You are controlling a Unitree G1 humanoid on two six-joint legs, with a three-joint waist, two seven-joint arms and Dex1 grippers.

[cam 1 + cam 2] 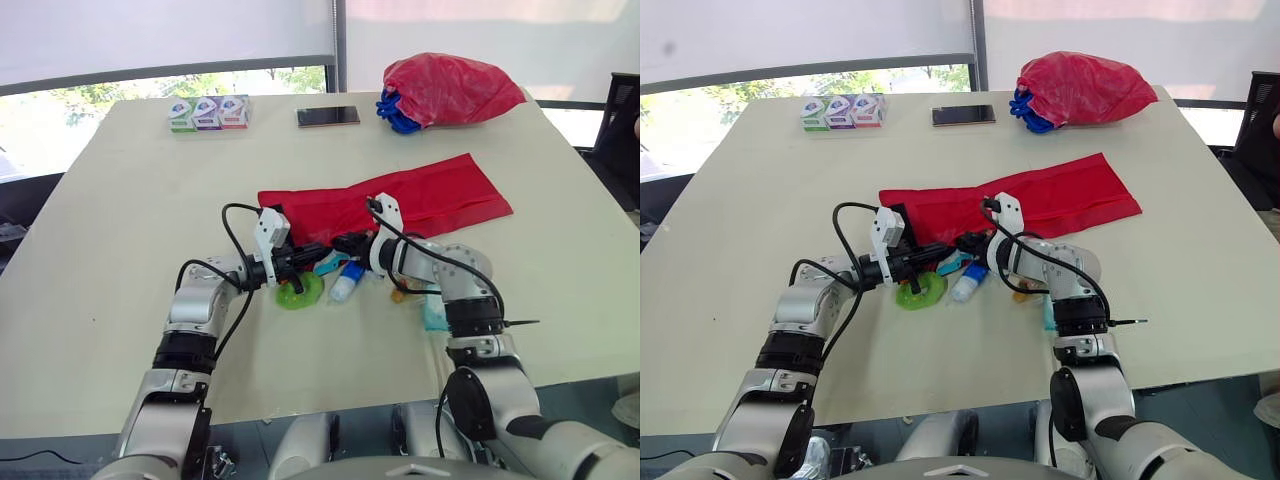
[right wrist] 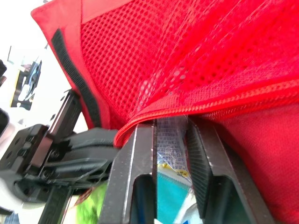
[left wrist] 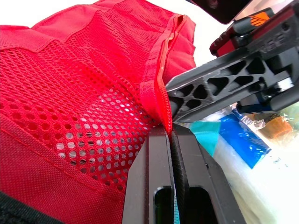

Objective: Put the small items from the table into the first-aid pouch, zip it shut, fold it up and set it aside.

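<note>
The red first-aid pouch [image 1: 420,200] lies unfolded across the middle of the table [image 1: 110,250]. At its near left corner my left gripper [image 3: 170,131] is shut on the zipper edge of the pouch's mesh pocket [image 3: 84,93] and holds it up. Facing it from the right, my right gripper [image 2: 170,128] is part open around a clear small packet [image 2: 171,140], its tips at the pocket's opening under the zipper edge. Loose beside the grippers lie a green roll [image 1: 300,292], a white bottle with a blue cap [image 1: 347,283], a teal packet [image 1: 330,263] and an orange item [image 1: 400,295].
At the far right stands a red plastic bag [image 1: 450,88] with blue material at its mouth. A phone [image 1: 328,116] and three small boxes [image 1: 209,113] lie along the far edge. Another teal packet [image 1: 433,315] lies under my right forearm.
</note>
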